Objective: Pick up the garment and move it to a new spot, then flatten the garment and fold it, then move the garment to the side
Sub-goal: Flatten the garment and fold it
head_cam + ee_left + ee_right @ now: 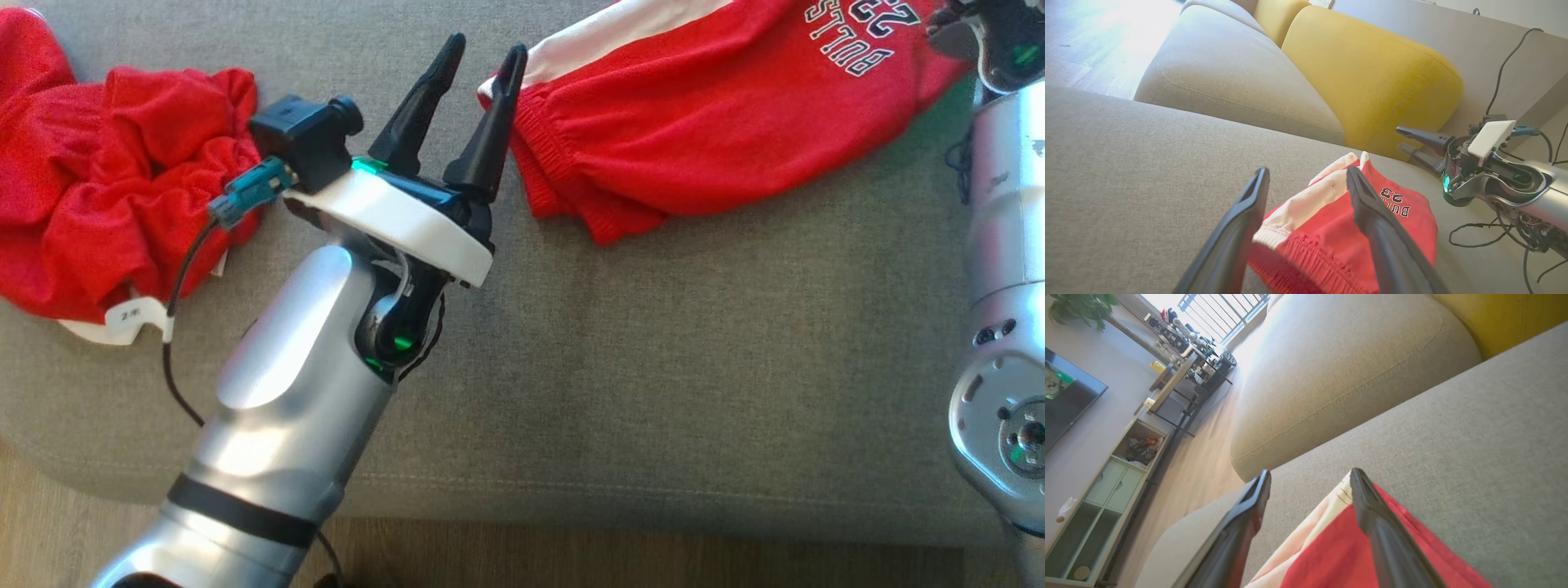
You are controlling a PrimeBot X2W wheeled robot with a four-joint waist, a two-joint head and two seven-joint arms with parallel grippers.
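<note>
The garment point(718, 106) is a pair of red shorts with a white stripe and "BULLS 23" lettering. It lies fairly flat at the back right of the grey sofa seat point(653, 351). My left gripper point(483, 51) is open at the garment's left waistband end, and its fingers straddle the white-striped edge point(1310, 196) without pinching it. My right gripper point(1310, 473) is open over the garment's other end point(1331, 555), the cloth lying under its fingers. Seen from the left wrist, the right gripper point(1401, 139) hovers beyond the garment, its fingers apart.
A second red cloth point(106, 180) with a white label lies crumpled at the seat's left. A yellow cushion point(1372, 73) and a neighbouring grey seat point(1229, 73) stand behind. The seat's front edge meets wooden floor point(571, 563). Loose cables point(1478, 237) hang by the right arm point(1004, 204).
</note>
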